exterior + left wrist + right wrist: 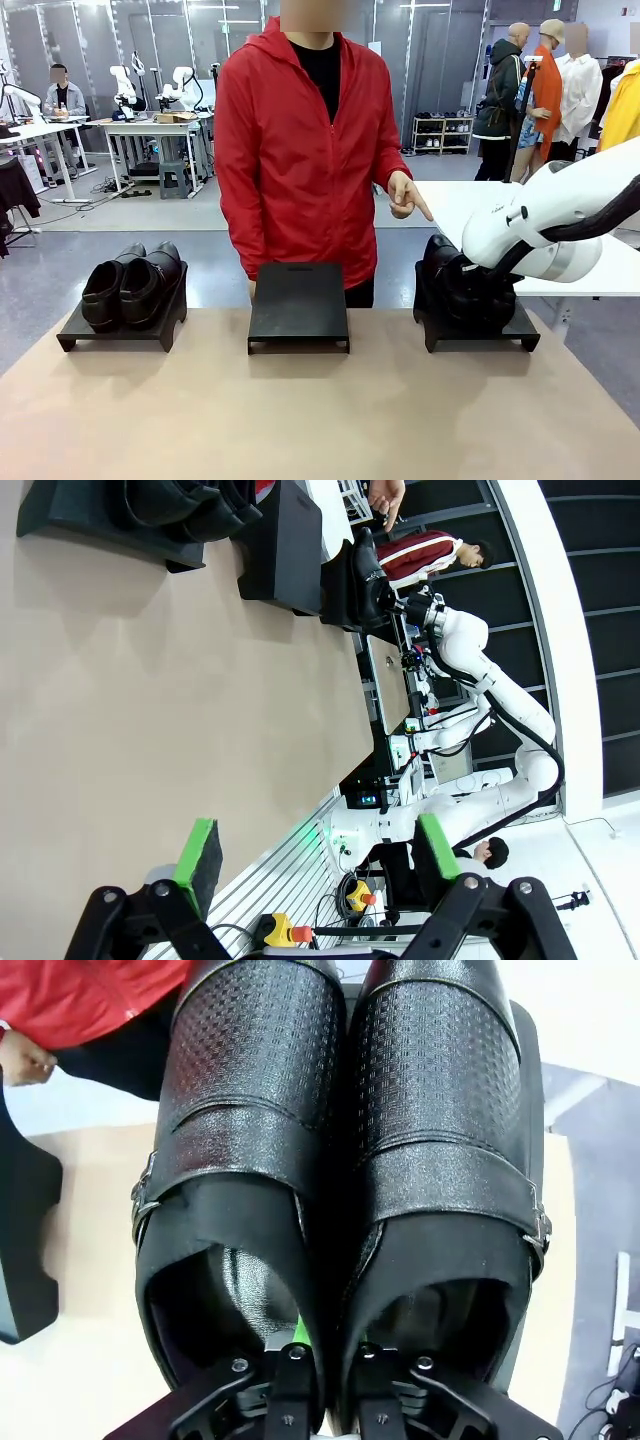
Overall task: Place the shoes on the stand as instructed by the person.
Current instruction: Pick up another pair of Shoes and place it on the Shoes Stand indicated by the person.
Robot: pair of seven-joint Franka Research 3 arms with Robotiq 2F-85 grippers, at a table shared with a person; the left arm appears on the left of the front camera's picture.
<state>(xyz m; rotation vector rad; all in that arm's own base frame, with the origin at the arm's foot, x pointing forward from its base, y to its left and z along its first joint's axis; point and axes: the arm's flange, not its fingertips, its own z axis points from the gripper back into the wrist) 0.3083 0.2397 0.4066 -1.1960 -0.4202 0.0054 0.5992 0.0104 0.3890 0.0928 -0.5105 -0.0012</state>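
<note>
Right hand [325, 1385] pressed together on the touching inner walls of the right pair of shoes [340, 1160] on the right stand [480, 335], left hand [315, 850] spread above the counter [300, 420], person [300, 150] pointing down toward that pair, second pair [132, 285] on the left stand [120, 330], middle stand [299, 305] bare.

Robotics lab, big open hall w/ grey floor. White work tables [150, 128] in the back carry more white robot arms [180, 88]; a seated person [60, 95] works at one. Metal shelf rack [442, 132] by the far wall. Behind our table, monitors & cabling [400, 695], plus a yellow e-stop box [283, 932].
</note>
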